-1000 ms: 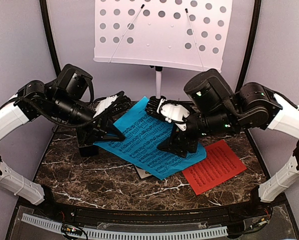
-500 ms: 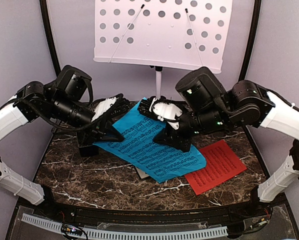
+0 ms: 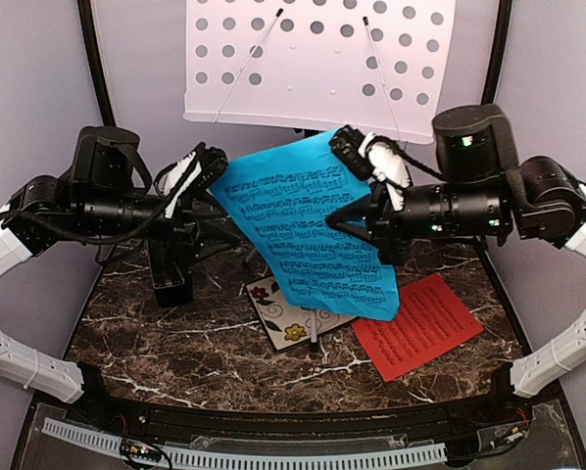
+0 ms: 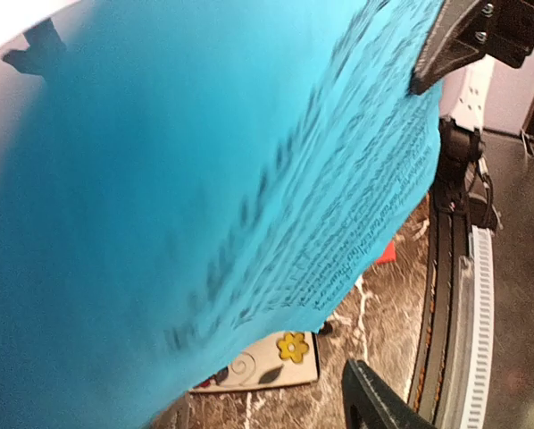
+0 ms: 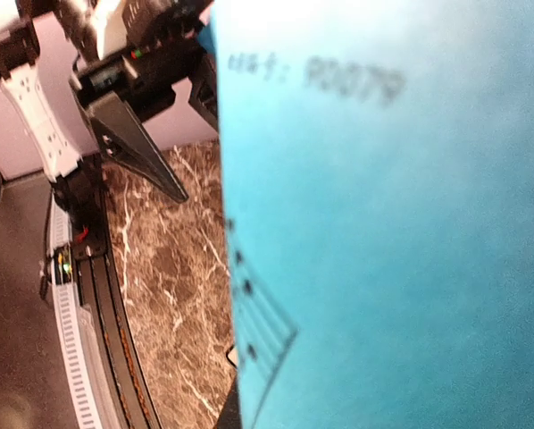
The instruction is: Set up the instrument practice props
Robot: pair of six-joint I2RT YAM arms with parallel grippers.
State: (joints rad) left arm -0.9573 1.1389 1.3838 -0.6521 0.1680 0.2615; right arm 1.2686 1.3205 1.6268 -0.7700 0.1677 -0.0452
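Note:
The blue music sheet [image 3: 308,230] hangs tilted above the table in front of the white perforated music stand [image 3: 313,64]. My right gripper [image 3: 340,221] is shut on the sheet's right side, and the sheet fills just over half of the right wrist view [image 5: 383,223]. My left gripper [image 3: 203,217] stands open just left of the sheet's upper left corner. One finger [image 4: 374,407] shows low in the left wrist view, clear of the paper [image 4: 204,179]. The red music sheet [image 3: 420,326] lies flat at the right front. A black metronome [image 3: 172,279] stands under my left arm, partly hidden.
A square floral tile [image 3: 291,315] lies on the marble table [image 3: 175,343] below the hanging sheet and shows in the left wrist view [image 4: 267,357]. A tripod leg [image 3: 314,333] reaches down to the tile's edge. Dark frame posts [image 3: 97,69] flank the stand.
The blue sheet has come up higher to hang before the stand, uncovering the tile. My right gripper shut on it and rose. My left gripper opened and drew back left.

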